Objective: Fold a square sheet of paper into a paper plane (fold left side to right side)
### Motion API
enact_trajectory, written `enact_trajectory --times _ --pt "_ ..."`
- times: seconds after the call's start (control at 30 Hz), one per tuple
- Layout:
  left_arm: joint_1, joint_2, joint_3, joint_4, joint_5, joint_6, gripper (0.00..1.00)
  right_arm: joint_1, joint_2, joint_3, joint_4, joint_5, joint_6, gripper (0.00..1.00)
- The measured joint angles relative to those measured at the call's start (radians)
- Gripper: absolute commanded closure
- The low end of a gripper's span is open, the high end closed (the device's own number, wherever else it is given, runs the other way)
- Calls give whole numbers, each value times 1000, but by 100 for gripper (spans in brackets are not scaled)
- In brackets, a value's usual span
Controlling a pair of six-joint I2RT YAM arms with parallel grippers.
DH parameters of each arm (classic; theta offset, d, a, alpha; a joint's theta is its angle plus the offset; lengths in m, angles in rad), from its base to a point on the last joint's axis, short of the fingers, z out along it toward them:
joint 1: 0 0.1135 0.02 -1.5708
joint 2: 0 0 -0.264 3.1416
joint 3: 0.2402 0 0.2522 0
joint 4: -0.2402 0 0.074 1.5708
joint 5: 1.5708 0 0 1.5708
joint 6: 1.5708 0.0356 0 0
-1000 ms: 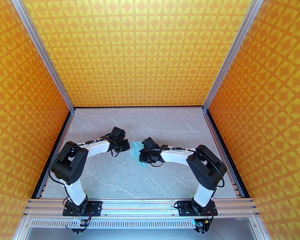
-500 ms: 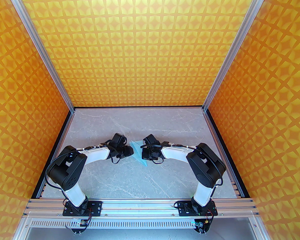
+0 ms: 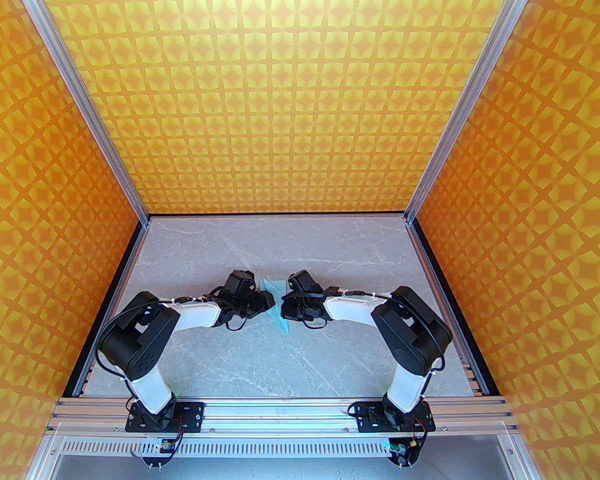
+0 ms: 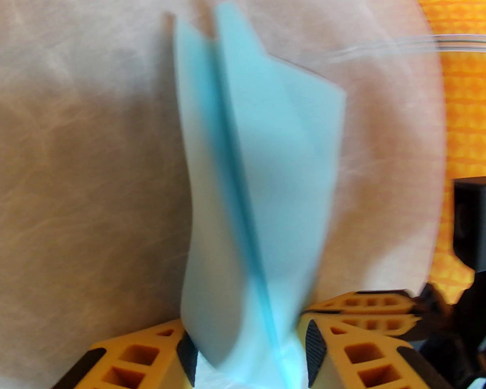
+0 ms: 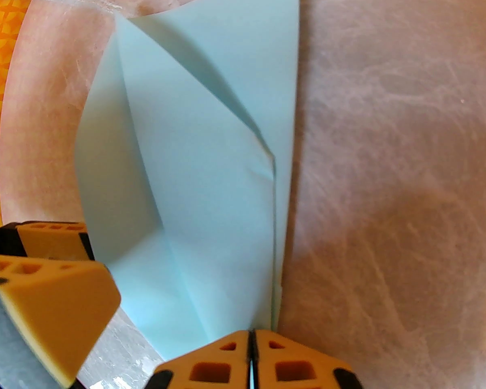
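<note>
The square sheet of paper (image 3: 278,302) is light blue and folded into a narrow pointed shape with a centre crease. It is held off the table between the two grippers. My right gripper (image 5: 251,338) is shut on its near edge, and the layered flaps (image 5: 194,156) spread out ahead of it. My left gripper (image 4: 249,351) is open. Its yellow fingers (image 4: 314,351) stand on either side of the paper's (image 4: 251,156) lower end, which is blurred. In the top view my left gripper (image 3: 269,300) and right gripper (image 3: 284,310) meet at the paper mid-table.
The grey marble tabletop (image 3: 240,358) is walled by orange patterned panels (image 3: 280,118) on three sides, with aluminium posts (image 3: 145,213) at the back corners. An aluminium rail (image 3: 280,413) runs along the near edge by the arm bases.
My left gripper has moved right to the paper and opened, and its fingers now straddle it. My right gripper has shifted slightly away from the bases with the paper, still shut on it.
</note>
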State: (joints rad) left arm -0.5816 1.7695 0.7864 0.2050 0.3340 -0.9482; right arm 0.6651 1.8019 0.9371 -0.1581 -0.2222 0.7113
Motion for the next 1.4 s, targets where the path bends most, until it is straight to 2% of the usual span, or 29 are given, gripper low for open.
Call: enact_trajectory --times 0.07,0.13,0.3,0.47,0.6,0.67,0.73,0.77,0.87,0.93,1.0,1.17,1.27,1.4 --pt "-3 18 0 43 10 -13 53 0 0 -3 8 -6 2 90" --pt "-3 29 1 70 16 -21 57 0 0 -8 19 -10 7 90" --pt "-8 56 -1 136 24 -39 58 0 -2 -19 40 -17 13 90" --pt "-8 84 3 173 28 -42 69 0 -17 -41 58 -21 17 89" --pt "-9 104 19 169 21 -31 84 0 -62 -74 50 -19 20 83" --pt "-11 116 34 156 19 -17 87 0 -105 -93 40 -10 23 80" --pt "-13 117 44 137 14 -7 96 0 -154 -109 32 0 26 76" --pt "-14 117 50 124 12 5 96 0 -186 -117 26 10 27 71" --pt "-17 111 66 79 1 35 99 -7 -287 -145 9 42 32 69" --pt "-18 92 76 21 -14 61 100 -21 -352 -167 -2 66 37 62" --pt "-21 50 103 -89 -51 103 100 -47 -431 -201 -22 103 42 52" --pt "-40 -60 249 -413 -209 228 100 -105 -602 -273 -95 195 44 40" --pt "-74 -72 382 -608 -372 296 100 -134 -691 -302 -144 245 43 37" --pt "-172 -13 537 -850 -629 341 100 -167 -789 -337 -197 304 44 35"
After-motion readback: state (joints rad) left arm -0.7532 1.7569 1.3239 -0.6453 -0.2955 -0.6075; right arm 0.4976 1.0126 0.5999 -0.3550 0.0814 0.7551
